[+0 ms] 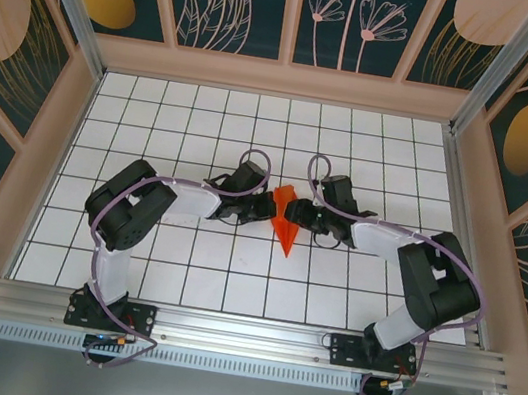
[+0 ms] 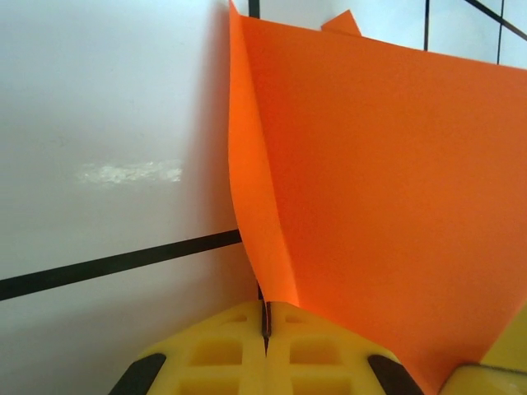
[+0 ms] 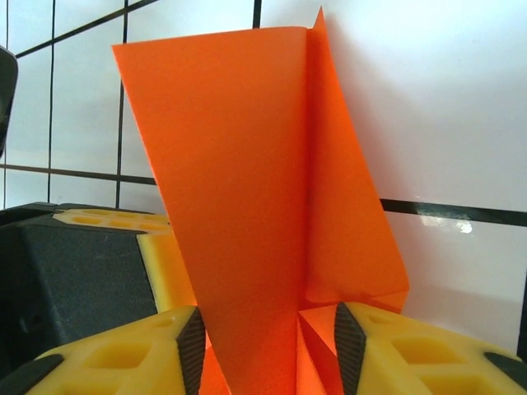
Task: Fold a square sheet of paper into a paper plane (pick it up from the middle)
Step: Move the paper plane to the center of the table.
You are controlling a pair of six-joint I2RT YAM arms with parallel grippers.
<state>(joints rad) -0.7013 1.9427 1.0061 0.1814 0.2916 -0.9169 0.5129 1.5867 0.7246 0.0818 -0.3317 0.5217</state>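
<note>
Treat the paper plane [image 1: 285, 223], at the middle of the surface [image 1: 182, 265], as light, limp and easily creased: left gripper [image 2: 265, 317] jaws pinch its edge, right gripper [image 3: 270, 346] jaws stand half-open around the centre fold, where you should grip

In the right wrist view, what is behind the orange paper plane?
White table with black grid lines, and the left hand toward the picture's left side. The tiles directly behind the paper plane are covered.
</note>
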